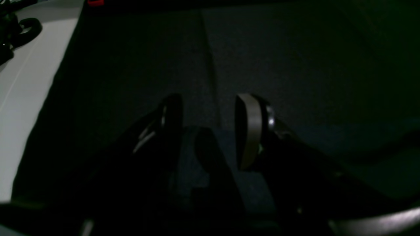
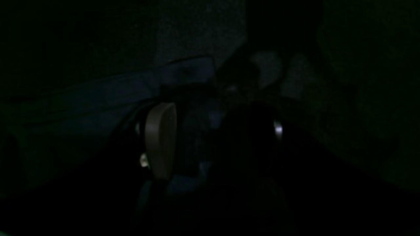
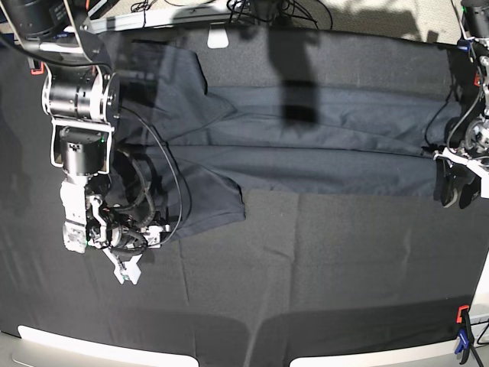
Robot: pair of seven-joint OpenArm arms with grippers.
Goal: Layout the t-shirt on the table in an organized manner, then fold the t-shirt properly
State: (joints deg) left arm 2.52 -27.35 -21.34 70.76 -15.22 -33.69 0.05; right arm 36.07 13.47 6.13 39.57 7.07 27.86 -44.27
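The dark navy t-shirt (image 3: pixel 306 145) lies spread lengthwise across the far half of the table (image 3: pixel 321 275), with one flap reaching down at the left. My left gripper (image 3: pixel 457 195) sits at the shirt's right end. In the left wrist view it (image 1: pixel 209 98) has its jaws apart, with the shirt (image 1: pixel 361 154) lying below them. My right gripper (image 3: pixel 126 267) is at the shirt's lower left corner. In the right wrist view it (image 2: pixel 208 108) also has its jaws apart over the navy cloth (image 2: pixel 98 98).
An orange-and-blue clamp (image 3: pixel 462 329) stands at the front right corner and a red one (image 3: pixel 34 69) at the left edge. Cables (image 3: pixel 260 11) lie behind the back edge. The pale rim (image 3: pixel 99 348) runs along the front. Pale floor (image 1: pixel 19 98) shows past the table's side.
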